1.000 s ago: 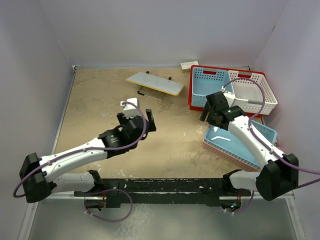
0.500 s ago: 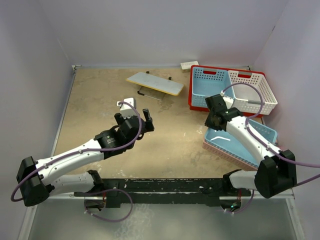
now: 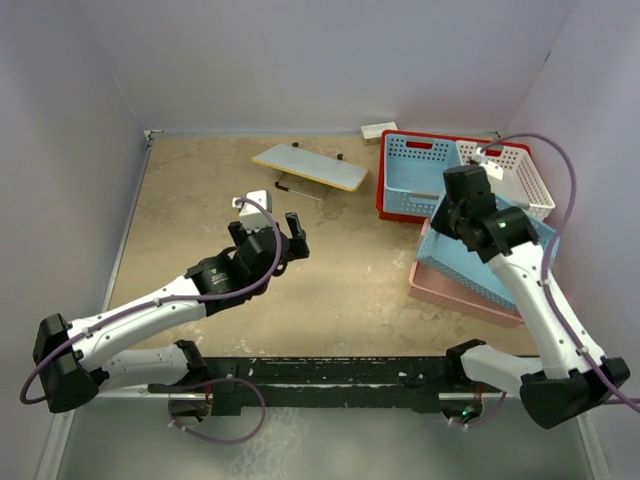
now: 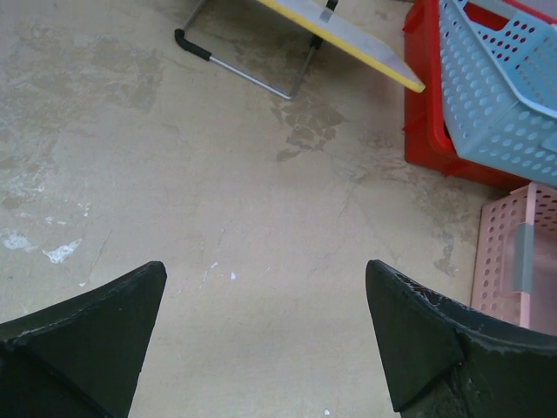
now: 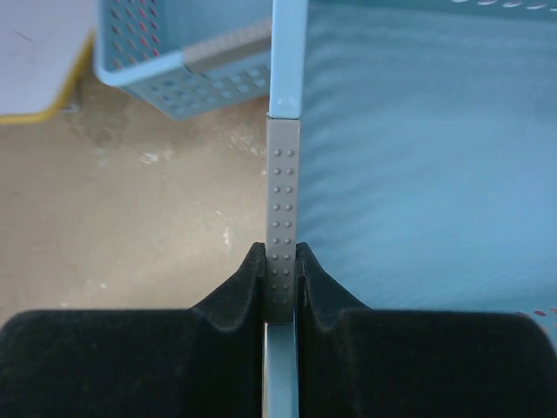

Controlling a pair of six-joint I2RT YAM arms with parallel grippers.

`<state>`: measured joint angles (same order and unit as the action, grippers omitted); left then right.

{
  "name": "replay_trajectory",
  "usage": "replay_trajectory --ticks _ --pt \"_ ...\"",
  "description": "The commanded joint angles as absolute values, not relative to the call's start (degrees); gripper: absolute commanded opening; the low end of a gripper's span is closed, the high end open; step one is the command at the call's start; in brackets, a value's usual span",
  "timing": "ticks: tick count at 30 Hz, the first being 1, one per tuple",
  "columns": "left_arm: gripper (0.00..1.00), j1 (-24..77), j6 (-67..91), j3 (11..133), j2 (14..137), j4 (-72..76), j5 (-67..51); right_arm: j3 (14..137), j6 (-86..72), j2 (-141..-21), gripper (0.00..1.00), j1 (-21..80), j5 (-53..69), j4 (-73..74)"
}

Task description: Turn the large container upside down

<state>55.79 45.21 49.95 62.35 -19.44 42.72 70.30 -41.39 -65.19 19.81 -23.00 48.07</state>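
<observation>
- Since the earlier frame the right arm has swung up and back. The large container, the light-blue tub (image 3: 490,270) that lay in the pink basket (image 3: 455,298), now hangs tilted over it. The left arm has barely shifted.
- The right gripper (image 5: 282,261) has its jaws clamped on the tub's rim, pinching a grey dotted strip on the wall edge.
- The left gripper (image 4: 265,274) has its jaws wide apart, holding nothing, over bare desk (image 3: 200,200) left of centre.
- The red bin sits upright at the back right of the desk, near the corner. A perforated light-blue basket (image 3: 412,170) and a white basket (image 3: 530,195) stand inside it, side by side.
- Risk: the tub is held at one point on a thin rim, so its weight could twist it in the jaws or pull it free. It would then drop onto the pink basket.
- Whether the tub's low edge touches the pink basket I cannot tell.
- Risk: the nearby walls also look likely to cramp the tub's turn.
- Count: one red bin and two light-blue containers, one held and one in the bin.
- Also one white basket, one pink basket, one yellow-edged board (image 3: 310,166) on wire legs and one small white box (image 3: 378,130) by the back wall.
</observation>
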Motion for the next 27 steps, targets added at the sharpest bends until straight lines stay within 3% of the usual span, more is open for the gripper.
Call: replay_trajectory --ticks 1,6,10,18,27 --pt "0.94 55.7 43.4 55.4 60.8 -19.9 43.6 81.4 -35.5 -63.3 0.0 19.7 -25.4 52.3" --pt "0.94 52.8 43.0 58.3 60.1 -24.4 44.4 97.9 -31.8 -66.3 0.0 19.7 -23.8 54.2" --pt "0.94 45.1 43.1 58.4 57.7 -27.6 39.6 108.0 -32.4 -67.9 0.0 19.7 -14.0 50.2" --pt "0.94 30.7 47.3 59.0 52.6 -34.7 33.4 99.4 -40.8 -68.3 0.0 21.1 20.4 21.2" --pt "0.93 27.5 61.0 67.3 50.7 -48.2 42.4 93.8 -47.0 -76.2 0.0 36.3 33.0 1.0"
